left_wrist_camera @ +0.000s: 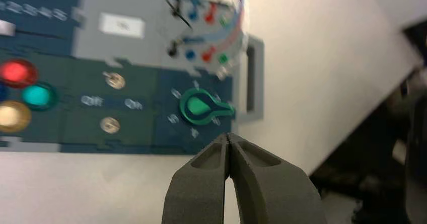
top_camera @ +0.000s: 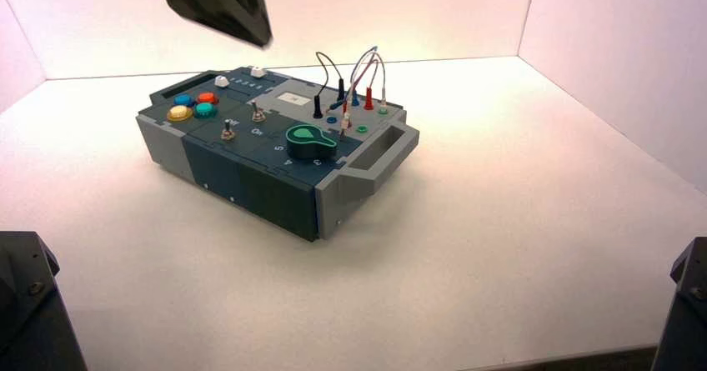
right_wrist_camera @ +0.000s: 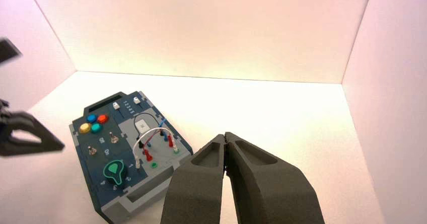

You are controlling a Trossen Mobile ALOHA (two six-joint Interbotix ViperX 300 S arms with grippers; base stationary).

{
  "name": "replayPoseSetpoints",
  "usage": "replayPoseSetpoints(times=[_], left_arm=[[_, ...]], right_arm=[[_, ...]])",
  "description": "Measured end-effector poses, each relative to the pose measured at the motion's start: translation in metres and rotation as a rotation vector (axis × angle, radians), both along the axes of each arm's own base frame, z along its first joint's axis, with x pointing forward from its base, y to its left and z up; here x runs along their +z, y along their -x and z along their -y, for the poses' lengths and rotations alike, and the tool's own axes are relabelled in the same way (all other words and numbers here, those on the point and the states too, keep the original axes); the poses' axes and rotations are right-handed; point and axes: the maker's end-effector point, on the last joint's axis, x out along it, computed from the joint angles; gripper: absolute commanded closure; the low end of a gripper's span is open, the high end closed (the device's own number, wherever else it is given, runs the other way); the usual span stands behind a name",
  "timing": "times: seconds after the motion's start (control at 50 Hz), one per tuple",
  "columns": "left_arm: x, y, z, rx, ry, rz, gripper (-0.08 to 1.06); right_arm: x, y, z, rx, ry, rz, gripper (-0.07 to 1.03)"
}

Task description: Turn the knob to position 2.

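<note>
The dark green knob (top_camera: 310, 140) sits on the dark blue panel at the box's right end, next to the grey handle (top_camera: 379, 150). In the left wrist view the knob (left_wrist_camera: 201, 106) has its pointed nose toward the handle. White dial digits ring it, but they are blurred and I cannot tell which one is the 2. My left gripper (left_wrist_camera: 229, 137) is shut and empty, held high above the box, well clear of the knob. The left arm (top_camera: 217, 0) shows at the top of the high view. My right gripper (right_wrist_camera: 225, 136) is shut, empty and far back from the box (right_wrist_camera: 151, 194).
Coloured push buttons (top_camera: 193, 106) cluster at the box's left end. Two metal toggle switches (top_camera: 227, 131) stand between them and the knob. Plugged wires (top_camera: 358, 79) arch up behind the knob. White walls enclose the table on three sides.
</note>
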Motion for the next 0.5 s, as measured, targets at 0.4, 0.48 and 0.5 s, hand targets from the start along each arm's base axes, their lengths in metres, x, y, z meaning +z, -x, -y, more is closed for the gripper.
replayPoseSetpoints(times=[0.4,0.48,0.5], left_arm=[[-0.043,0.009,0.023,-0.11,-0.13,-0.107,1.01],[-0.051,0.008,0.03,-0.144,-0.158,-0.118,1.01],[-0.053,0.008,0.031,-0.15,-0.165,-0.123,1.01]], right_arm=[[0.0,0.0,0.0,0.0,-0.001,0.001,0.99],[0.0,0.0,0.0,0.0,-0.001,0.001,0.99],[0.0,0.0,0.0,-0.001,-0.001,-0.001,0.99]])
